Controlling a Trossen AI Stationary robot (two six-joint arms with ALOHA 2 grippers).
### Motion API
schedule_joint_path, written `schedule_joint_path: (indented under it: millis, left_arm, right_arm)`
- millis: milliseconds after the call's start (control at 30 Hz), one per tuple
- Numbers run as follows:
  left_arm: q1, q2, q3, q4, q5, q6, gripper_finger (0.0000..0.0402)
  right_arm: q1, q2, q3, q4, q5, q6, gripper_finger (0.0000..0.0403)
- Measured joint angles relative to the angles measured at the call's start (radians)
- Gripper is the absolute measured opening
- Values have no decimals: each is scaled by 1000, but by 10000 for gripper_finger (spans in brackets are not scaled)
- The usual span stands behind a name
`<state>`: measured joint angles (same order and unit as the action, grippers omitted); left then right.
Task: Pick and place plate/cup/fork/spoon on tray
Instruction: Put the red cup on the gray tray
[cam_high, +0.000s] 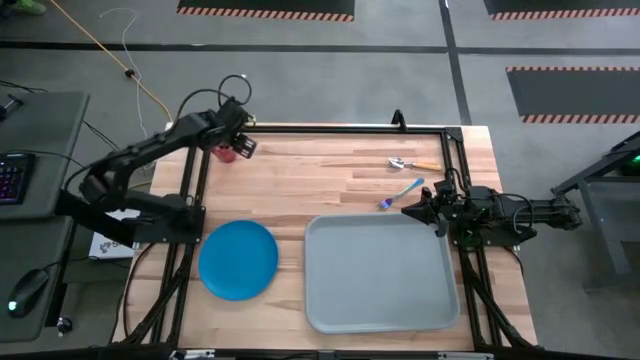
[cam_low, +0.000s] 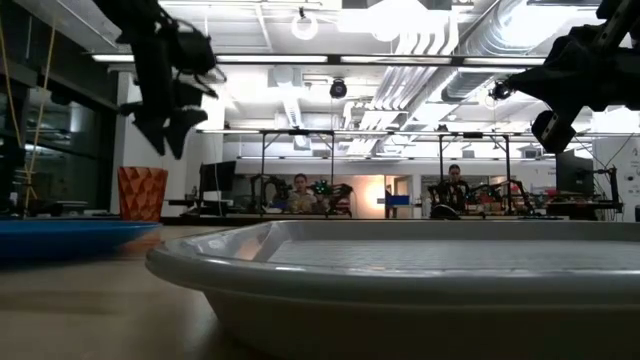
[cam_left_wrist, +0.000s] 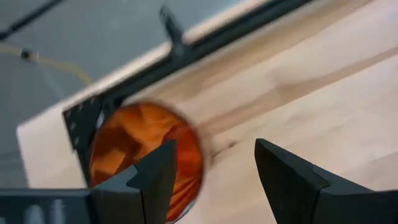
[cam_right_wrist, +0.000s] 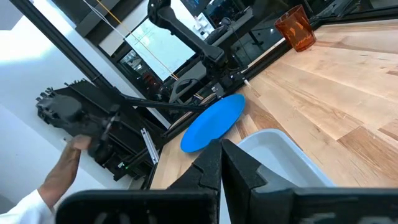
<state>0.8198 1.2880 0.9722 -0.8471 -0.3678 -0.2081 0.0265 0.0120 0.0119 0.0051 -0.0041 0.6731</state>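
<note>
Just above cup (cam_left_wrist: 146, 155), left hand (cam_left_wrist: 214, 180) (fingers apart).

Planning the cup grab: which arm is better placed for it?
Left. Its gripper hangs open right at the cup in the table's far left corner. The right gripper is shut, across the table beside the fork, at the tray's far edge.

The cup (cam_left_wrist: 146, 155) is blurred — partly hidden behind the left gripper's finger (cam_left_wrist: 152, 180).
</note>
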Motion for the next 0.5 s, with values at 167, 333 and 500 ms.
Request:
schedule_joint_path:
  millis: [167, 333, 500]
  left_arm:
    - [54, 42, 0, -36, 21, 0, 207]
    - [79, 66, 0, -34, 50, 1, 207]
    - [90, 112, 0, -57, 52, 31, 207]
  right_arm:
    - [0, 0, 0, 0, 0, 0, 0]
    - [0, 0, 0, 0, 0, 0, 0]
    - [0, 0, 0, 0, 0, 0, 0]
